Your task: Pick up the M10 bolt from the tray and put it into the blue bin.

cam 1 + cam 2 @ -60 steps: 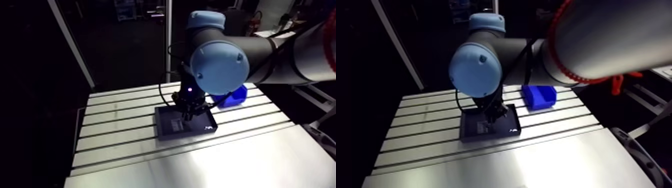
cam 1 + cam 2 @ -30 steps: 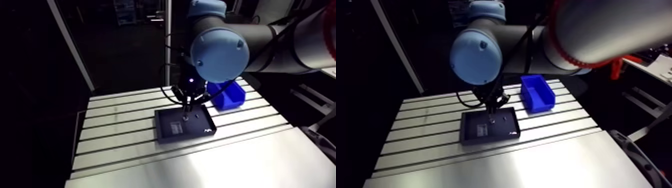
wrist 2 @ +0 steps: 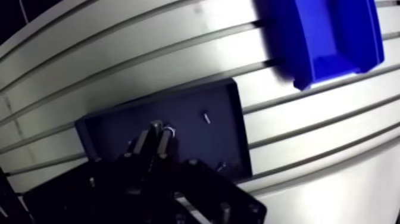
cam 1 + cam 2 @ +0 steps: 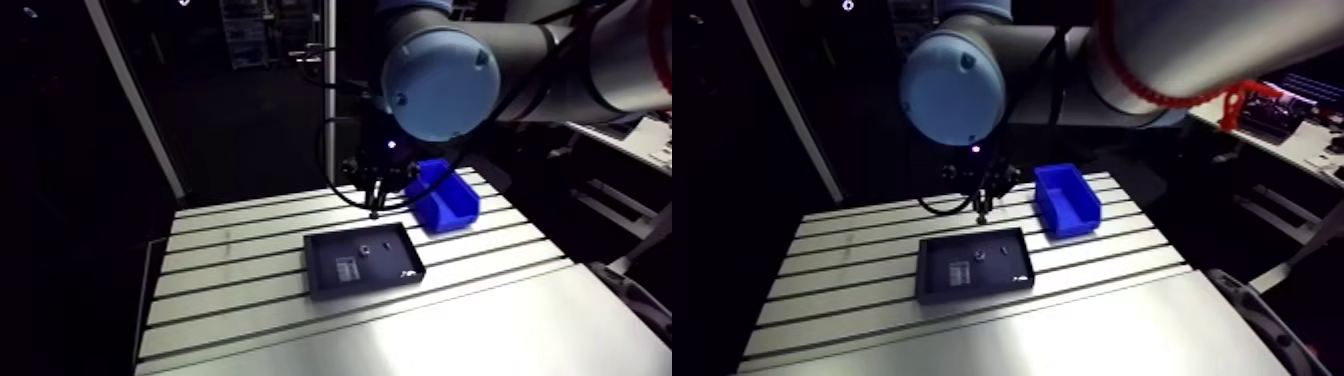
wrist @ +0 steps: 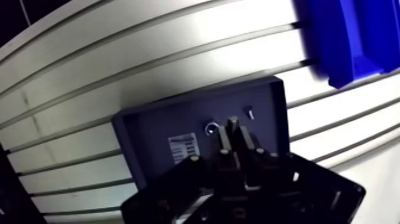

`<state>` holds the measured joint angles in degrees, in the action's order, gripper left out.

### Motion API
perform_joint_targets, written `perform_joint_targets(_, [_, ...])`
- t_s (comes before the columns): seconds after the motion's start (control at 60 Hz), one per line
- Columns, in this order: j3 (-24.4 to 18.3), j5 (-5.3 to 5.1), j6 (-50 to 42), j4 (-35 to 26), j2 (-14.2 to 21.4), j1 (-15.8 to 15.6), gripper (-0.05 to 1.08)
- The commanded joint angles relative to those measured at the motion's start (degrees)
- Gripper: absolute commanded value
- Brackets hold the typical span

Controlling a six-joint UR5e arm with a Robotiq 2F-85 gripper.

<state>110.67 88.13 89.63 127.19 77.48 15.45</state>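
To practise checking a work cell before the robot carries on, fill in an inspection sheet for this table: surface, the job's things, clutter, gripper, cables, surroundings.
Surface: slotted aluminium table, bare metal around the job's things.
Job's things: dark tray lies flat on the table. The blue bin stands beside it, apart, with nothing seen inside. The M10 bolt seems to sit between the fingertips, off the tray.
Clutter: in the tray a white label, a ring-shaped part and a small screw.
Gripper: gripper hangs above the tray, fingers close together, apparently shut on the bolt.
Cables: a black cable loops beside the gripper.
Surroundings: a desk with a laptop at the right, shelves and a frame post behind the table.
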Motion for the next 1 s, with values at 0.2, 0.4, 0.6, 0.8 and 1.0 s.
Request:
perform_joint_targets(0.2, [-7.18, -4.74, 22.74, -9.05, 1.56, 1.85, 1.07])
perform_joint_targets(0.4, [-9.91, -4.68, 33.58, -14.66, 1.66, 2.12, 1.07])
perform_joint_targets(0.6, [-11.71, -4.44, 46.83, -18.85, 1.66, 3.49, 1.07])
perform_joint_targets(0.8, [-13.47, -2.98, 61.39, -22.9, 1.74, 4.88, 1.07])
perform_joint_targets(1.0, [-14.89, 1.76, 72.72, -24.22, 1.4, 6.4, 1.07])
